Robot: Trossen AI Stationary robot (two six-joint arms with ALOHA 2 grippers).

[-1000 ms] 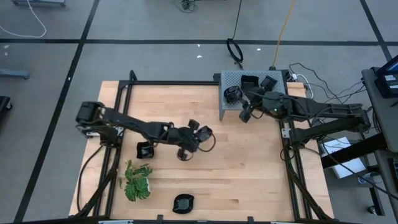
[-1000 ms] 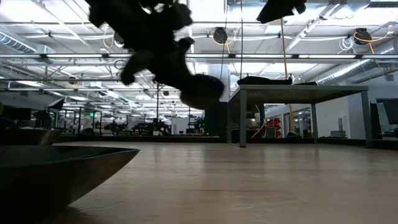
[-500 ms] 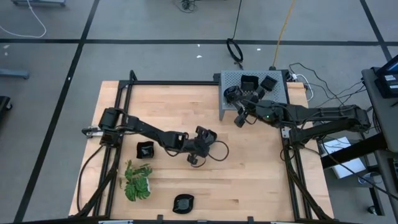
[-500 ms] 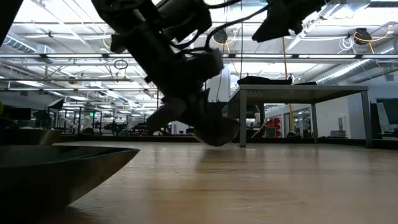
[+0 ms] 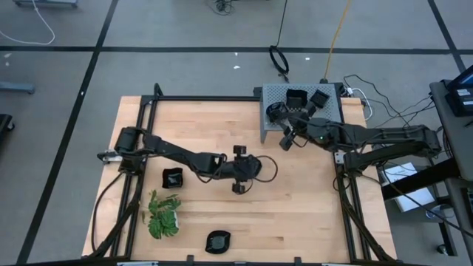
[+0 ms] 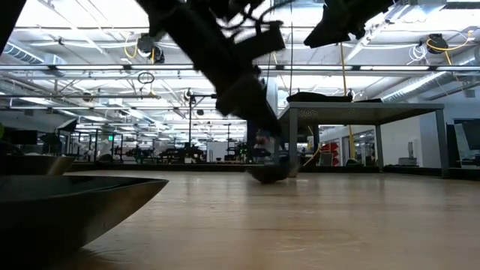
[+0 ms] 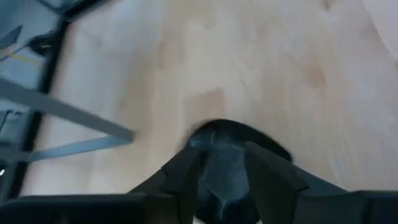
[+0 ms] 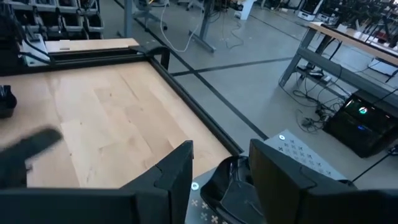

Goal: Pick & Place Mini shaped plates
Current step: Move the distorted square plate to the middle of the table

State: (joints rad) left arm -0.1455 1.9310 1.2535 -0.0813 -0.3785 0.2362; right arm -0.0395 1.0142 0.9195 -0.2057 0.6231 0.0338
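Note:
A mini shaped plate (image 7: pixel 229 163), black and glossy, lies flat on the wooden table near its middle and also shows in the low view (image 6: pixel 267 174). My left gripper (image 7: pixel 222 177) (image 5: pixel 247 168) stands open over this plate, both fingertips above it. Over the left part of the grey perforated box (image 5: pixel 301 103) my right gripper (image 5: pixel 287 137) (image 8: pixel 221 180) hangs open. A black plate (image 8: pixel 229 182) in the box shows between its fingers, below them. Other plates lie in the box (image 5: pixel 296 97) and on the table (image 5: pixel 172 177) (image 5: pixel 218 241). My left gripper's fingers (image 7: pixel 186 177) slant down above the plate, which rests flat on the table. They do not touch its rim.
A green leafy plant (image 5: pixel 163 216) lies at the near left of the table. The plate at the near edge fills the low view's lower left (image 6: pixel 67 214). A black frame (image 5: pixel 222 99) runs around the table. Bare wood stretches to the right of my left gripper.
My left gripper has gone toward the table's right edge and down with the plate. The plate hung clear of the table a second ago and now rests on the wood under the gripper.

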